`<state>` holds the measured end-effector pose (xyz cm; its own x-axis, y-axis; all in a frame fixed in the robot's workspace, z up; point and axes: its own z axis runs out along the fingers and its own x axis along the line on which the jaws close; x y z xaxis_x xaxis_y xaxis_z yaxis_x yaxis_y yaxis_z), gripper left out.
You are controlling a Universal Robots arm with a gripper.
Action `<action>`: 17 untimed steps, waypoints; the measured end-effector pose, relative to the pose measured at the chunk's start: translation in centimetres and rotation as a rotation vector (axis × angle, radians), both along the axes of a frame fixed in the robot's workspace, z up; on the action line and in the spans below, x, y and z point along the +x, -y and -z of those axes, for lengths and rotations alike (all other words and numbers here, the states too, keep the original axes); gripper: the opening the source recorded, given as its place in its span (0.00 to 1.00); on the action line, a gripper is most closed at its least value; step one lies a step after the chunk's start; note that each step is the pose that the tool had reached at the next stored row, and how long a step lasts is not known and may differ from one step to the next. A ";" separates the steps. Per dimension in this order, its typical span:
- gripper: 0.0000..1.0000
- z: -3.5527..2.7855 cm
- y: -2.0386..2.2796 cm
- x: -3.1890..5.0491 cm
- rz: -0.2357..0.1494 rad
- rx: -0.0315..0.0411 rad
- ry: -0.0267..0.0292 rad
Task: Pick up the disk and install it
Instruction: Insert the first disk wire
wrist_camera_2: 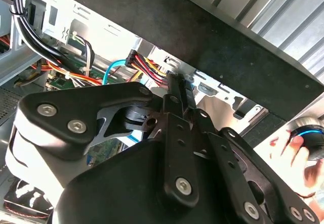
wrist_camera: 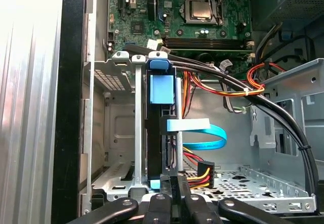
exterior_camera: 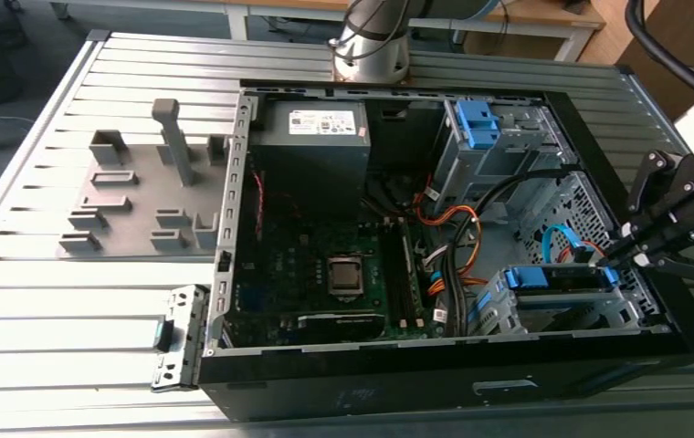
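Note:
The disk (exterior_camera: 554, 278), a drive in a blue plastic caddy, sits in the metal drive cage (exterior_camera: 621, 315) at the corner of the open computer case on the exterior view's right. The first wrist view sees the disk (wrist_camera: 162, 89) edge-on, standing in its slot between the cage rails, with a light blue ribbon cable (wrist_camera: 202, 133) beside it. My gripper (exterior_camera: 621, 254) hangs over the case's edge at the disk's outer end. Its black fingers (wrist_camera: 173, 193) are shut together and touch the caddy's near end. In the second wrist view the gripper (wrist_camera_2: 177, 84) points into the case.
The black case (exterior_camera: 445, 392) lies open on a slatted metal table (exterior_camera: 67, 301). Inside are a grey power-supply box (exterior_camera: 322, 123), a motherboard (exterior_camera: 335, 274), a second blue caddy (exterior_camera: 475, 123) and bundled cables (exterior_camera: 481, 196). A grey fixture (exterior_camera: 140, 196) stands on the exterior view's left. A hand (wrist_camera_2: 288, 148) is nearby.

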<state>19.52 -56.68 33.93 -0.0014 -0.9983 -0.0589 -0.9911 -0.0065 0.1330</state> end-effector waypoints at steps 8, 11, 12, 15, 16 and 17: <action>0.16 -0.81 -0.10 -0.23 0.000 -0.0004 0.0031; 0.16 -0.79 -0.10 -0.63 0.000 0.0014 0.0032; 0.16 -0.74 -0.11 -0.85 0.000 0.0030 0.0032; 0.16 -0.48 -0.10 -1.20 0.000 0.0041 0.0032; 0.16 -0.42 -0.10 -1.32 0.000 0.0042 0.0032; 0.16 -0.36 -0.10 -1.46 0.000 0.0042 0.0032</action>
